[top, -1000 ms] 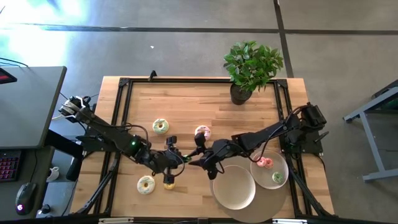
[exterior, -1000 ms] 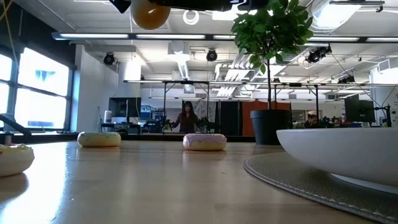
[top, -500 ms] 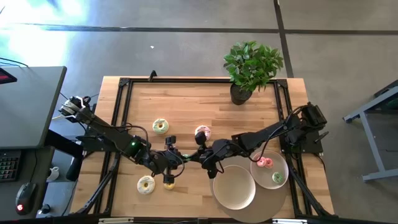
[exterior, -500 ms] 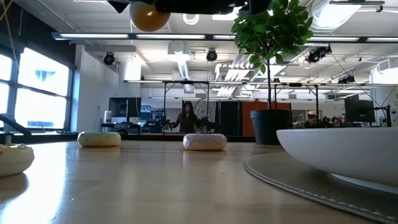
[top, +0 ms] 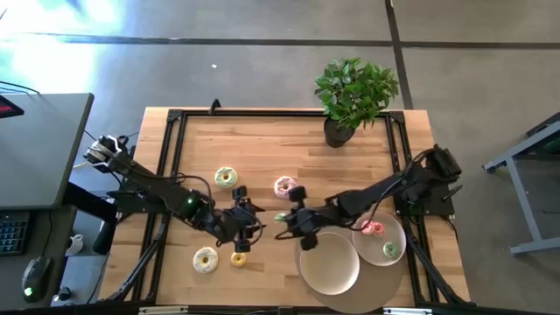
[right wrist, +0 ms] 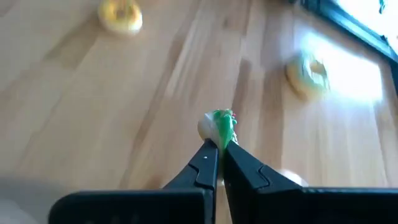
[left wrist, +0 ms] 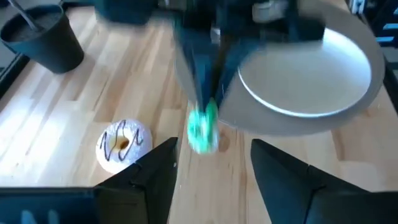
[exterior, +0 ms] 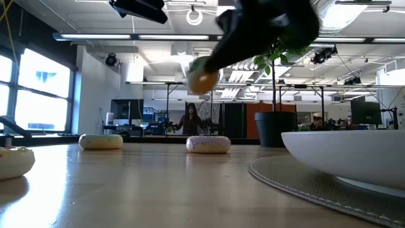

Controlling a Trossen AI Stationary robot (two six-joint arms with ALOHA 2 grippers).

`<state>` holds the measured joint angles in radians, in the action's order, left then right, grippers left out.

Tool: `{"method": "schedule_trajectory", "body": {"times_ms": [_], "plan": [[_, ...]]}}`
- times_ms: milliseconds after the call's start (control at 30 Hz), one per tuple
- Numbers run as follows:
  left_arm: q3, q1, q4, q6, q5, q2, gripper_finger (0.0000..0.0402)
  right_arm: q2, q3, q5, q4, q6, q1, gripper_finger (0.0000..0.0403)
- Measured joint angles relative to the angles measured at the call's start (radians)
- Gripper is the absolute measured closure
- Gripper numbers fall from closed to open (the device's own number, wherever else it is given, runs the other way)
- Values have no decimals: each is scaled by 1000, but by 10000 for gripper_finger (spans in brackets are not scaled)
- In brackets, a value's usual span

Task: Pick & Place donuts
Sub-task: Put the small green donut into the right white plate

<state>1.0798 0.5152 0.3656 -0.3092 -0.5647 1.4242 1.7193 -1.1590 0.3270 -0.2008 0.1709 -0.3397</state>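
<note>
A small green-iced donut [top: 280, 217] hangs above the table's middle, with my right gripper [top: 284, 217] shut on it. My left gripper [top: 248, 219] stands open just left of it, holding nothing. In the left wrist view the donut [left wrist: 202, 129] hangs beyond the left gripper's spread fingers [left wrist: 214, 168]. A yellow donut [top: 238, 259] and a white-green one [top: 206, 259] lie flat on the near table. Another donut [top: 226, 178] and a pink one [top: 284, 185] lie farther back. My right gripper pinches the green donut's rim [right wrist: 216, 132] between its two fingertips. The fingers come from the table's right, slanting a little downward. The donut stands on edge beyond the fingertips, green icing to one side, lifted clear of the table.
A large beige plate [top: 330, 267] lies near the front edge, right of centre. A smaller plate [top: 382, 234] beside it holds two pink donuts [top: 372, 228] and a green donut [top: 391, 249]. A potted plant [top: 353, 96] stands at the far right.
My right gripper has shut on the green donut and my left gripper has opened and let it go. My right gripper has then carried the donut toward the table's right and somewhat lower, away from my left gripper.
</note>
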Motion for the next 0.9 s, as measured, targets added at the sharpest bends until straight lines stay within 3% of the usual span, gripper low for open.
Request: {"method": "schedule_trajectory", "body": {"times_ms": [233, 400, 567, 900], "plan": [[0, 0, 21, -10, -64, 0, 202, -142, -1, 75, -581, -386, -89, 389], [0, 1, 36, -10, -82, 0, 202, -200, -5, -12, -934, -694, -160, 391], [0, 1, 34, -10, -86, 0, 202, -189, -3, -92, -1031, -830, -262, 391], [-1, 1, 34, -37, -85, 0, 202, -188, 66, -83, -945, -1072, -443, 393]]}}
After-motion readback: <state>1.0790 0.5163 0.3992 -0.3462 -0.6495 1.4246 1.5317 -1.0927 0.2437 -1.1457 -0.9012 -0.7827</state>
